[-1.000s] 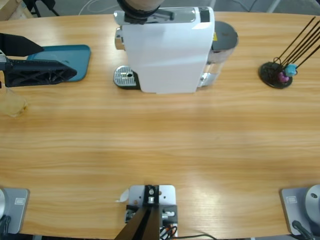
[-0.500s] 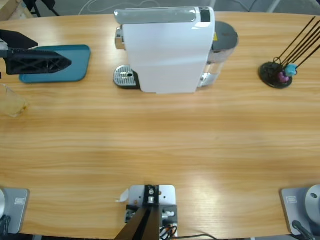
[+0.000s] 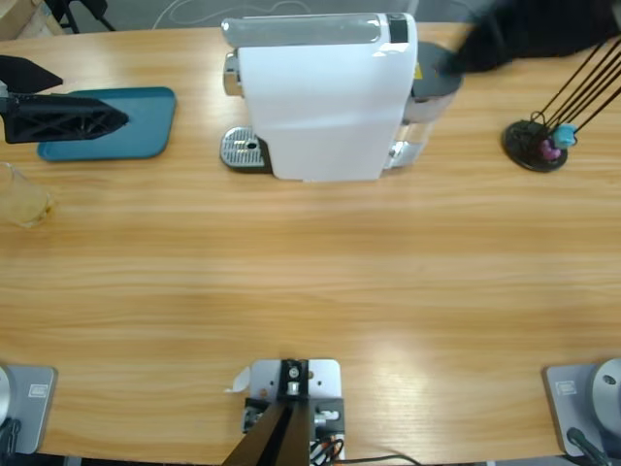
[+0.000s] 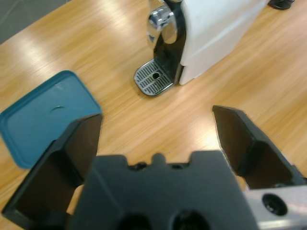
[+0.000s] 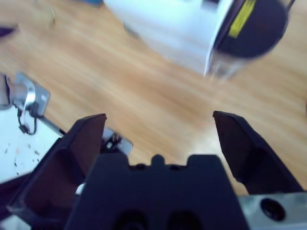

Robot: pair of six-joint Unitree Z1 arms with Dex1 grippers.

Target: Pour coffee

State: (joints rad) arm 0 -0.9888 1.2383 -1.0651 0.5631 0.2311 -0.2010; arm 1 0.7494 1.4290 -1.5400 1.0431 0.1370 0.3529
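Observation:
A small clear glass tumbler (image 3: 23, 198) holding shallow tan coffee stands at the table's far left edge. It shows blurred at the top left of the right wrist view. My left gripper (image 3: 95, 102) hovers open over the teal tray (image 3: 136, 134), above and right of the tumbler and apart from it. Between its spread jaws the left wrist view (image 4: 157, 117) shows bare wood. The white coffee machine (image 3: 325, 97) stands at the back middle, with its metal drip grate (image 3: 243, 150) empty. My right gripper (image 5: 159, 119) is open and empty, above the machine's dark water-tank lid (image 5: 256, 24). In the high view the right arm (image 3: 524, 34) is a black blur at top right.
A black stand with thin rods (image 3: 536, 144) sits at the back right. The teal tray (image 4: 43, 115) and drip grate (image 4: 153, 77) lie ahead of the left gripper. The tank lid (image 3: 437, 73) adjoins the machine's right side.
The left gripper has drifted a little left over the teal tray. A round object above the machine's top is gone. The right arm has swept in at the top right.

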